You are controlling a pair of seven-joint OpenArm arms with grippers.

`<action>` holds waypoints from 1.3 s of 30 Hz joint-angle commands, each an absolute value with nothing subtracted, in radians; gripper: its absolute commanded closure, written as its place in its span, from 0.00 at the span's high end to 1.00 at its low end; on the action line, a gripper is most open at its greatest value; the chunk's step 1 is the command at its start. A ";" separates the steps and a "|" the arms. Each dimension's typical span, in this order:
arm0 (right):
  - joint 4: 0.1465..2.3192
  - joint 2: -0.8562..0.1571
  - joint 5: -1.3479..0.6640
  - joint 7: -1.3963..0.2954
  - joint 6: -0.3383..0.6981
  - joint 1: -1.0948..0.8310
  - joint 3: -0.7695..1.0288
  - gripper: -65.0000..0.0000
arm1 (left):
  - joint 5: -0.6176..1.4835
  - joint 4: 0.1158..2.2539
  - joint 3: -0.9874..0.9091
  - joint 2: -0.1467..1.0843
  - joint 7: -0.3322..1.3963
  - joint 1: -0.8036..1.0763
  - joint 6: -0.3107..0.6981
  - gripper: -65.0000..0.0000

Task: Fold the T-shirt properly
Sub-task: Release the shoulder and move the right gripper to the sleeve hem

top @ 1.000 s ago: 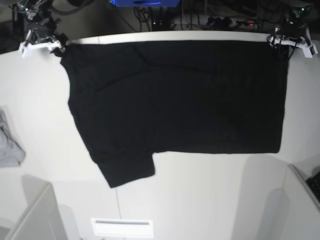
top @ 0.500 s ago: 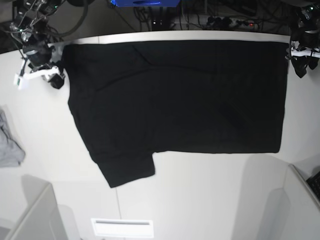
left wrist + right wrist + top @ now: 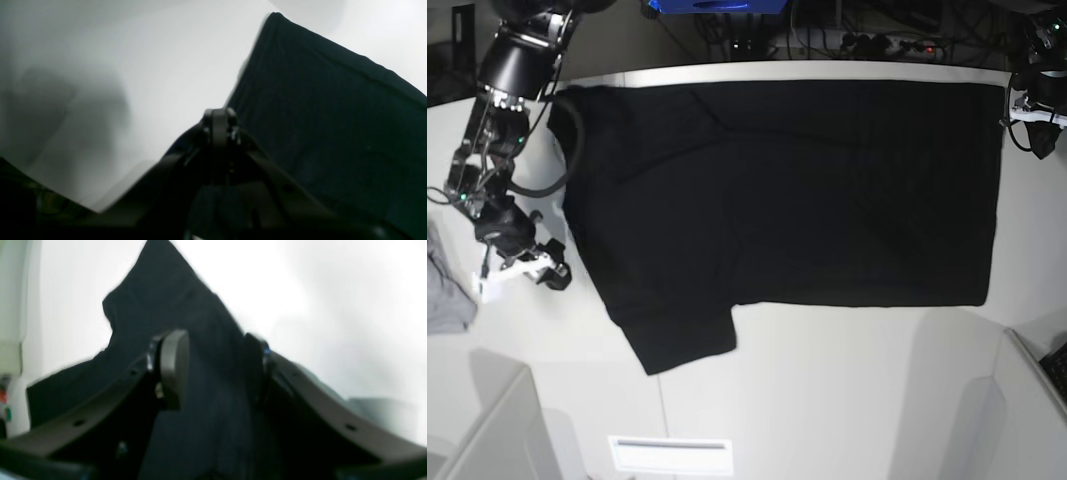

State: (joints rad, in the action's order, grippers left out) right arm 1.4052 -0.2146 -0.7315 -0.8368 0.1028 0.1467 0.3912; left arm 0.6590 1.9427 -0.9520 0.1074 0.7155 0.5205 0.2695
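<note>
The black T-shirt point(image 3: 807, 190) lies flat on the white table point(image 3: 827, 390), with one sleeve point(image 3: 677, 335) pointing to the front left. No printed graphic shows. My right gripper point(image 3: 527, 270) is open and empty just left of the shirt's left edge. In the right wrist view the gripper point(image 3: 213, 366) has its jaws apart, with the shirt's fabric point(image 3: 160, 300) beyond them. My left gripper point(image 3: 1035, 125) hangs by the shirt's far right corner. In the left wrist view the gripper point(image 3: 218, 121) is shut, beside the shirt's edge point(image 3: 333, 116).
A light grey cloth point(image 3: 447, 290) lies at the table's left edge. Pale bin walls stand at the front left point(image 3: 492, 430) and front right point(image 3: 1027, 400). A white label point(image 3: 672, 455) sits at the front. Cables point(image 3: 877, 42) run behind the table.
My right arm has swung from the shirt's far left corner toward the front, along its left edge. My left gripper has stayed near the far right corner. The shirt has not moved.
</note>
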 commanded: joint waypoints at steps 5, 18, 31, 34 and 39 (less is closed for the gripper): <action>1.144 -0.280 -0.743 -0.819 0.107 0.374 0.268 0.52 | 0.661 1.956 -0.966 0.117 0.693 0.527 0.272 0.00; 0.441 -0.286 -0.743 -0.412 0.114 0.766 -0.156 0.75 | 0.661 1.956 -0.967 0.116 0.693 0.538 0.272 0.00; 0.308 -0.191 -0.745 -0.343 0.154 0.843 -0.298 0.75 | 0.661 1.956 -0.967 0.114 0.693 0.536 0.272 0.00; 0.308 -0.188 -0.745 -0.341 0.154 0.832 -0.298 0.74 | 0.661 1.956 -0.967 0.116 0.693 0.538 0.272 0.00; 0.308 -0.188 -0.743 -0.344 0.154 0.817 -0.300 0.74 | 0.661 1.946 -0.967 0.114 0.693 0.539 0.272 0.00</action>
State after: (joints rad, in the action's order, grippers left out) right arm 0.2962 -0.1814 -0.7399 -0.3458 0.1478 0.7883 -0.2996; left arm 0.6525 1.9339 -0.9604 0.1028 0.7155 0.5320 0.2699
